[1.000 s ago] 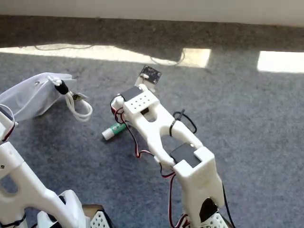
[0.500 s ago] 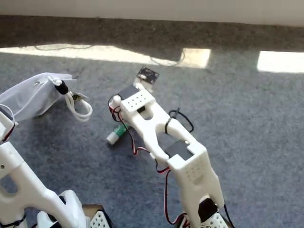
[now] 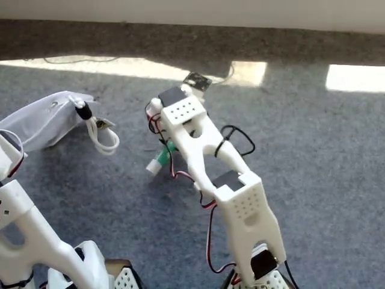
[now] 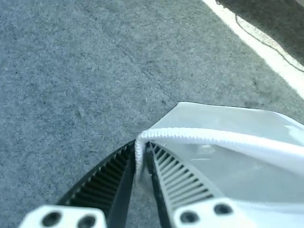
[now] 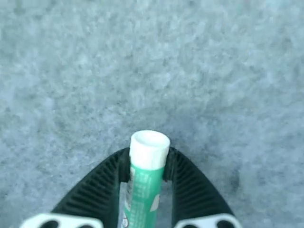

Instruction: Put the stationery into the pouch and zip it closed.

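A green and white glue stick (image 3: 161, 158) hangs tilted above the grey carpet, with its white cap down and to the left. My right gripper (image 5: 148, 164) is shut on the glue stick (image 5: 145, 171), whose cap juts past the fingertips. The translucent white pouch (image 3: 45, 120) lies at the left, its white cord loop (image 3: 102, 135) trailing to its right. My left gripper (image 4: 141, 164) is shut on the zipper edge of the pouch (image 4: 228, 156), holding that corner up off the carpet.
Grey carpet (image 3: 313, 150) stretches to the right of the right arm. Bright sunlit strips (image 3: 355, 77) and a thin cable (image 3: 72, 59) lie along the far edge. The bases of both arms stand at the near edge.
My right gripper has lifted the glue stick off the carpet and carried it slightly right and away, tipping it steeper. The pouch has shifted a little.
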You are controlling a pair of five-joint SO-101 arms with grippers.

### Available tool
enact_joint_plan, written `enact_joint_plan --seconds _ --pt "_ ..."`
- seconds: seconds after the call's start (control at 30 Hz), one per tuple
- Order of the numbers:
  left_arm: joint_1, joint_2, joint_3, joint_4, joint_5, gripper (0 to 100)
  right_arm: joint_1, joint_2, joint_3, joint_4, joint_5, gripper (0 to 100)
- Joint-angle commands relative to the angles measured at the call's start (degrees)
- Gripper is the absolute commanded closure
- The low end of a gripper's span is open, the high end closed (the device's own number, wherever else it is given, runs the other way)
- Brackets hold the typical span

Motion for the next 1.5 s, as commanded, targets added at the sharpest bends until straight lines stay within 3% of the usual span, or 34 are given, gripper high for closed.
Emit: enact_joint_plan --seconds 0.0,0.13,0.5,1.0,1.4,1.47 --pt "5.14 0.75 0.31 -0.62 -1.85 99 2.24 -1.19 -12.35 9.8 3.43 99.4" --pt "10.59 0.75 0.31 -0.62 -2.9 99 3.91 -1.1 -20.97 12.7 6.24 99.4" --pt "22.81 0.92 0.31 -0.62 -8.18 99 6.73 -8.84 -18.24 12.7 14.77 99.5" --pt "28.79 1.27 0.31 -0.44 -9.76 99 5.85 -32.4 -0.31 12.18 15.82 99.5" --pt "31.08 1.27 -6.64 8.88 -11.34 99 0.92 -49.01 10.68 10.68 16.18 99.5" --pt "31.08 1.36 -6.55 8.79 -11.34 99 0.92 -52.35 13.76 8.04 19.25 99.5"
